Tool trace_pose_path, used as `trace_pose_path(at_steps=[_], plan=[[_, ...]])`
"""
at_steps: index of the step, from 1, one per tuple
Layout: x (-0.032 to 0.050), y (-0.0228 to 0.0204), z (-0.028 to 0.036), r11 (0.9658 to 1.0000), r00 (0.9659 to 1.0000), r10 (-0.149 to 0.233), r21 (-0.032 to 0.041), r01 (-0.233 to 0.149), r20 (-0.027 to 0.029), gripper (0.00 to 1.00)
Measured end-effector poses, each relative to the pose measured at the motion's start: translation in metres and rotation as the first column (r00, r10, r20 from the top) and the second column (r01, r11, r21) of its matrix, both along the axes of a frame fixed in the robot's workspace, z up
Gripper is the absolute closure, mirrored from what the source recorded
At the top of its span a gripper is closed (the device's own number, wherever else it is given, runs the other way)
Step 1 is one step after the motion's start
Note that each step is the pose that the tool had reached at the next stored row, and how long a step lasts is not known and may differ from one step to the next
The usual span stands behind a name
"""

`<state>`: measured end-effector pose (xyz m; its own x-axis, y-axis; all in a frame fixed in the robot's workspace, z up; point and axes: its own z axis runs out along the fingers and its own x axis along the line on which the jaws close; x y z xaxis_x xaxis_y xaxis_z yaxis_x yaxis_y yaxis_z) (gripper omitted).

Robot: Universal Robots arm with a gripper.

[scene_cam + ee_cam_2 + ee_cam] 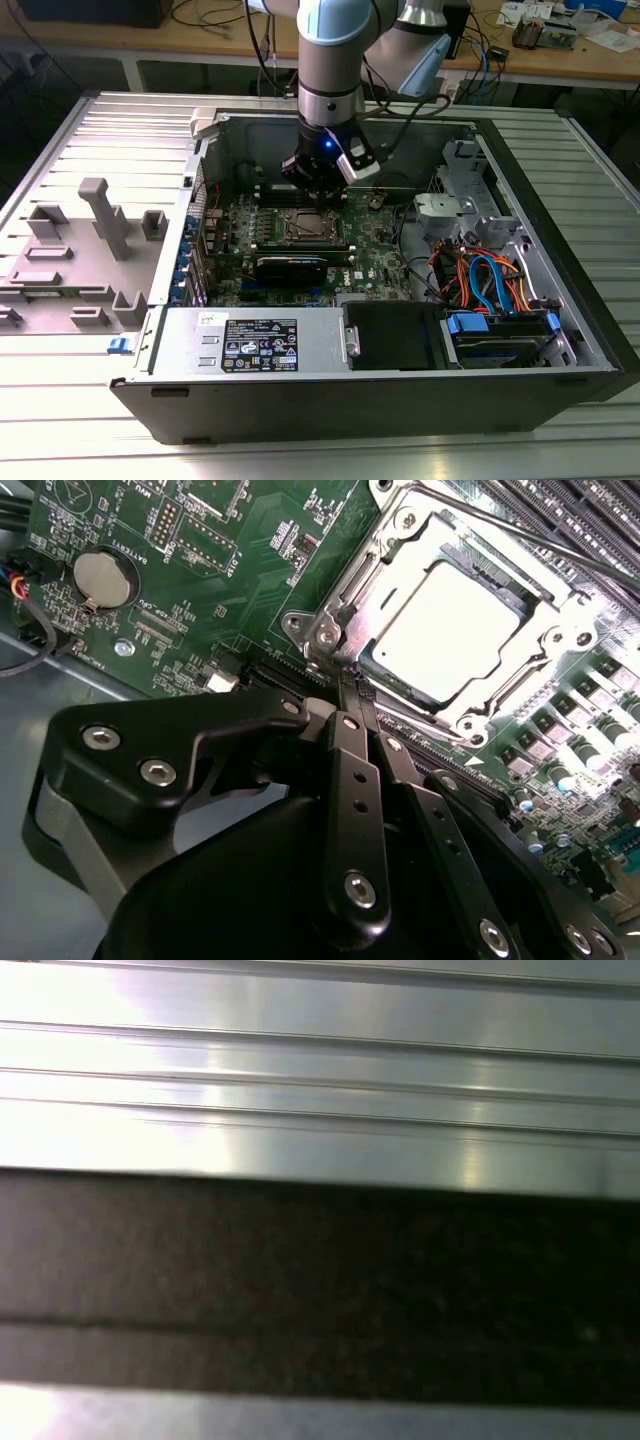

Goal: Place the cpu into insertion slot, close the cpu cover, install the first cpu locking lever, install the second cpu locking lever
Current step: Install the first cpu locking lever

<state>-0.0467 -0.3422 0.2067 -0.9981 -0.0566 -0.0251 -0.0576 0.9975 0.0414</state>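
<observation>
Hovering: the tool (350,695) hangs low over the motherboard (375,255), its tip at the socket's corner in the second wrist view.
Tool state: fingers (345,770) pressed together, holding nothing.
Chip: the cpu (455,620) lies flat in the insertion slot (303,226), silver top showing.
Frame: the cpu cover (400,555) lies down around the chip.
Lever: a thin wire lever (560,545) runs along the socket's far side.
Surroundings: open computer case (560,300) on a ribbed metal bench (90,420); grey fixture (105,215) at the exterior view's left.
</observation>
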Motion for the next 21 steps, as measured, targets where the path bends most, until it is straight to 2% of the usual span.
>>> trace_pose_path(at_steps=[9, 14, 21], plan=[[0.0000, -0.0012, -0.0014, 1.0000, 1.0000, 0.000, -0.0007, 0.000, -0.0002, 0.89], [0.0000, -0.0012, -0.0022, 1.0000, 1.0000, 0.000, -0.0069, 0.000, 0.0000, 0.89], [0.0000, -0.0012, -0.0045, 1.0000, 1.0000, 0.000, -0.0074, 0.000, -0.0002, 0.89]])
